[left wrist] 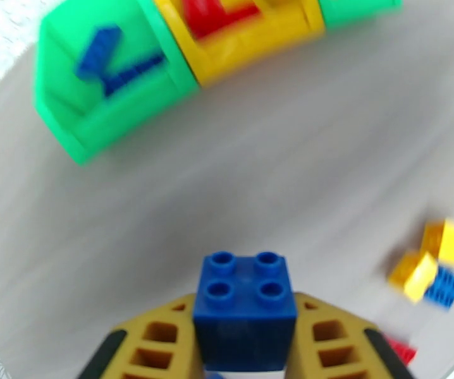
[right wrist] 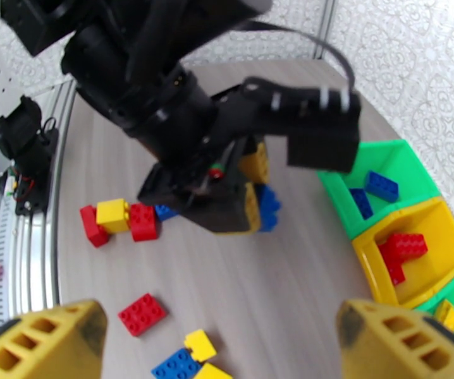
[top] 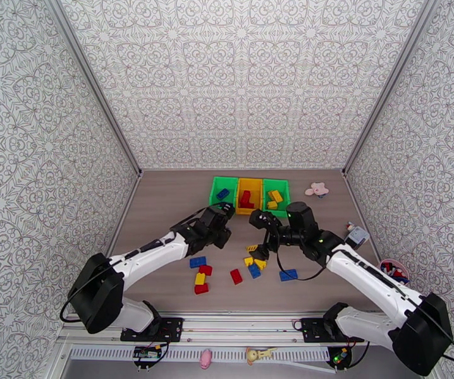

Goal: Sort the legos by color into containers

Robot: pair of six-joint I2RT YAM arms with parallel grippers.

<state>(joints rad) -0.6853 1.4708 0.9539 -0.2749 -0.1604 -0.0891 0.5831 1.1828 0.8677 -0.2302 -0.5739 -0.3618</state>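
Closest to us, a blue brick [left wrist: 243, 282] sits clamped, studs up, between the yellow fingers [left wrist: 157, 342] of the left end effector [left wrist: 246, 323]. It is above the counter [top: 164, 203], just short of the containers [top: 250, 180]. We see blue bricks in the left green bin, red in the yellow middle one and yellow in the right green one. Our right end effector [right wrist: 220, 330] hangs with its jaws spread wide and empty, close to the right of the left wrist, over loose legos [top: 254, 263] scattered nearer the bases. A pink flower toy [top: 317, 189] lies right of the bins, and a pink cup [top: 392, 270] stands at the right edge.
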